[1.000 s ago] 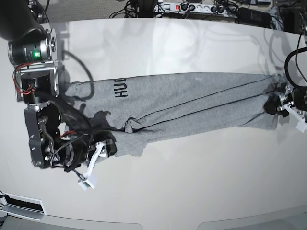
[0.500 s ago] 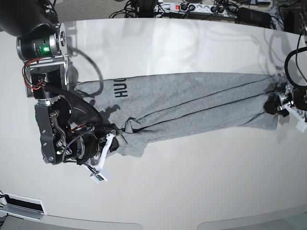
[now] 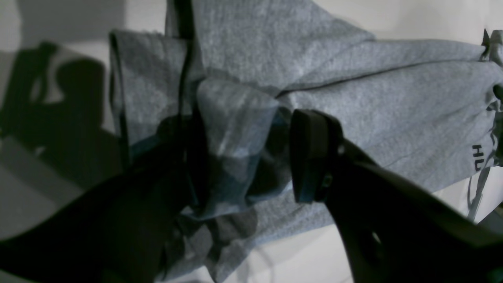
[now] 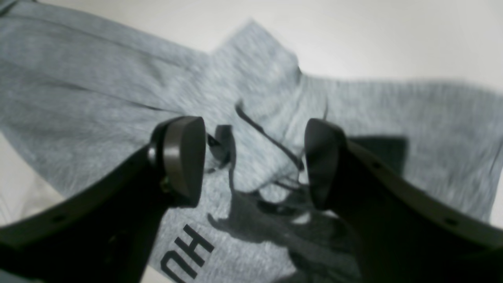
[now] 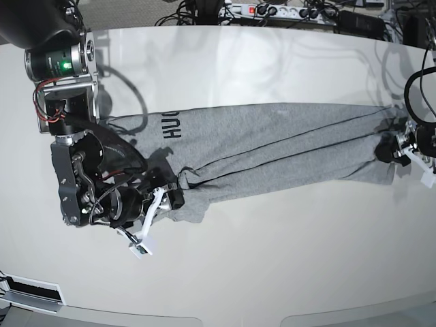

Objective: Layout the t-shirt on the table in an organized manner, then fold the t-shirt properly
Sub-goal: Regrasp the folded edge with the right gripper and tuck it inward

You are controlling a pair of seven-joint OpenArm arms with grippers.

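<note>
A: Base view, near side first: what's written, and where's the t-shirt [image 5: 272, 146]?
B: The near part of the surface [image 5: 286, 259] is bare and wide. The t-shirt lies mid-surface as a long band running left to right, black letters "HU" [image 5: 170, 126] at its left end.

A: The right hand [image 5: 170, 201]?
B: At the lower left hem, fingers spread wide; the right wrist view shows cloth between them, nothing pinched.

A: And the left hand [image 5: 402, 148]?
B: At the band's right end, near the surface's edge. The left wrist view shows a bunched fold between its fingers [image 3: 310, 157]; one finger touches cloth, the other stands apart.

A: Beyond the far edge?
B: A power strip [image 5: 266, 10] and cables.
</note>
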